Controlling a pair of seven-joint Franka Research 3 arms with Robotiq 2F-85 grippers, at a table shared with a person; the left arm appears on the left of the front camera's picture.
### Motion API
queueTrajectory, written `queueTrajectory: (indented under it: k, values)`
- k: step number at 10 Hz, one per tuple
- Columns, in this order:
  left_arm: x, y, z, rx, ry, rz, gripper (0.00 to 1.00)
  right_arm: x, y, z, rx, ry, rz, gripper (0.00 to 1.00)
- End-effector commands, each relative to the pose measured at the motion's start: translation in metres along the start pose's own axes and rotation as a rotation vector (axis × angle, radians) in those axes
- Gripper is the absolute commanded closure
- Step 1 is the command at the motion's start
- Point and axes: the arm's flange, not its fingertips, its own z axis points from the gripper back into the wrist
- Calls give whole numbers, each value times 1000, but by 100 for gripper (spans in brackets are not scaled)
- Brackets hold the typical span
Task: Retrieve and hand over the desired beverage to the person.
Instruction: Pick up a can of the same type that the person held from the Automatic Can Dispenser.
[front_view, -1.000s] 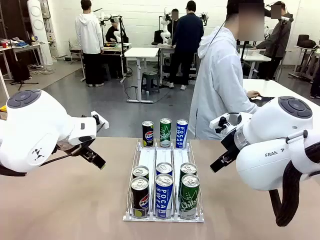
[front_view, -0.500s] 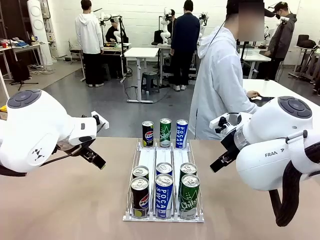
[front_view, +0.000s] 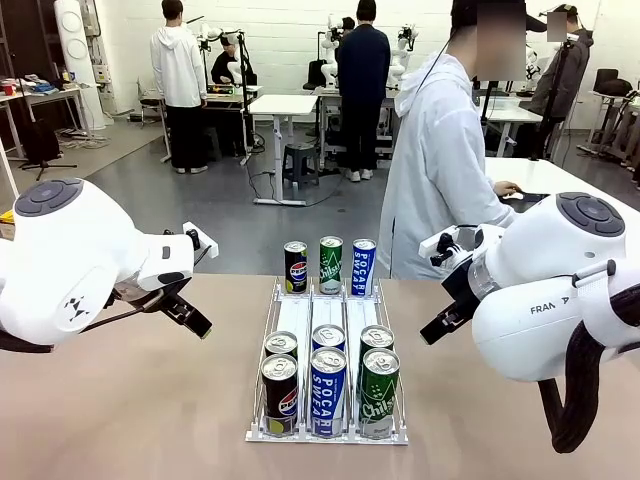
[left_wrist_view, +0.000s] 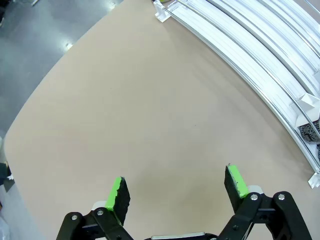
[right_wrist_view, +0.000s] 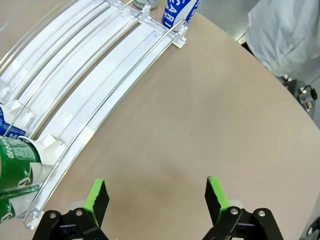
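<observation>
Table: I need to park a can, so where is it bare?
Bare table lies left of the rack, below the open left gripper, and right of it, below the open right gripper. Rack ends are crowded with cans.

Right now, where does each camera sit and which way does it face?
Front: fixed between the arms, facing across the table at the person; left arm and right arm flank the can rack.
Left wrist: on the left arm, looking down at the table; open left gripper at bottom, rack edge upper right.
Right wrist: on the right arm, looking down; open right gripper at bottom, rack at left, person upper right.
Shared: rack and table in all three.
</observation>
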Motion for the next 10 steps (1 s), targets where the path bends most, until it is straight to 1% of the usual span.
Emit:
queueTrajectory:
  k: [1,5,6,7,8,9,10]
  values:
    - [0,2,0,0,0,4,0,0,0,0,0,0,0,0]
    - [0,0,0,0,0,0,0,0,0,0,0,0,0,0]
    - [18,-5,41,65,-82,-53,0,8,7,48,-145,-61,60,0]
    - [32,-7,76,127,-137,-99,0,18,14,91,-236,-107,105,0]
    - [51,-8,112,197,-181,-131,0,30,18,134,-314,-122,134,0]
    - [68,-13,151,247,-212,-174,0,47,21,187,-350,-139,154,0]
    - [81,-16,184,297,-235,-200,0,62,24,231,-399,-149,158,0]
